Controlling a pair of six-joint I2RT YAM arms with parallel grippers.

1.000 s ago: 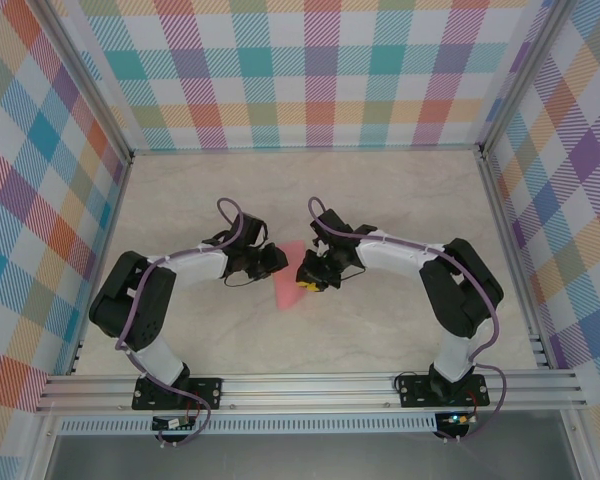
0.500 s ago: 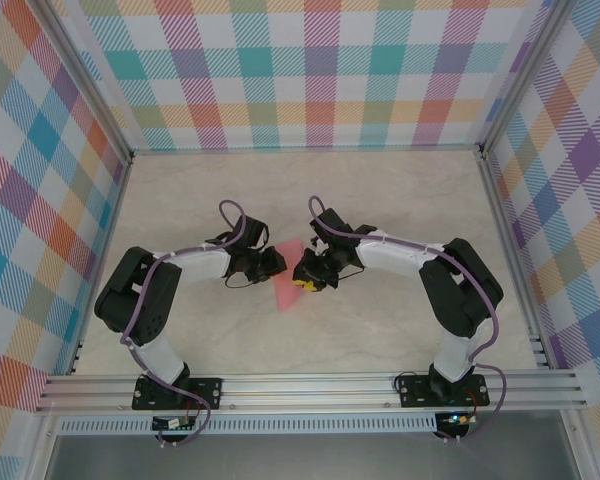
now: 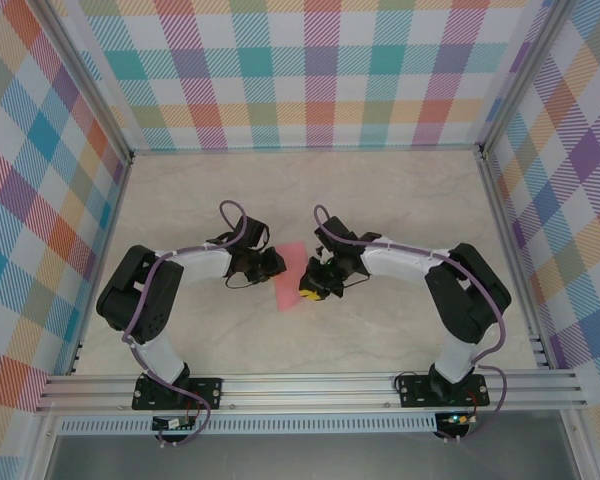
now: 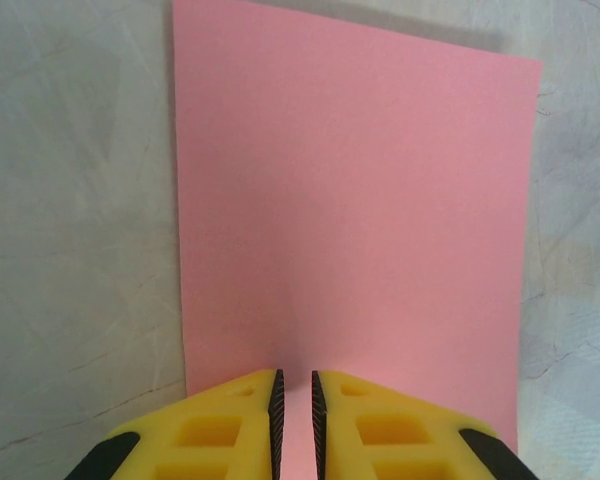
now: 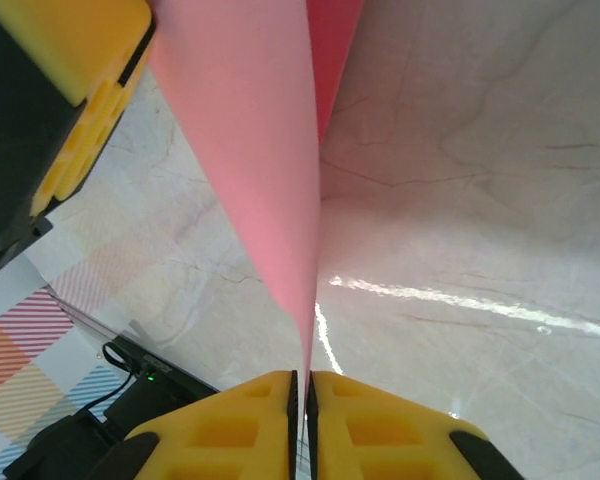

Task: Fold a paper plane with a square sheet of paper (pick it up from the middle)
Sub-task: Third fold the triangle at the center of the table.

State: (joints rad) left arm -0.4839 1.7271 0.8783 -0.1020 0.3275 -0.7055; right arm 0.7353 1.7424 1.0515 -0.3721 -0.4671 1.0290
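The right gripper [image 5: 300, 378] has edged back; its jaws are around an edge of the square sheet of paper and the left gripper's [image 4: 295, 378] are over it, apparently mid-fold, so next, align edges.

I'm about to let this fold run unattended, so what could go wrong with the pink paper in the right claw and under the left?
1. The right claw has the pink sheet only at an edge and the left claw is just over it; pulling away could slip or tear it.
2. The sheet seems lifted and bowed off the table, so a crease may land crooked.
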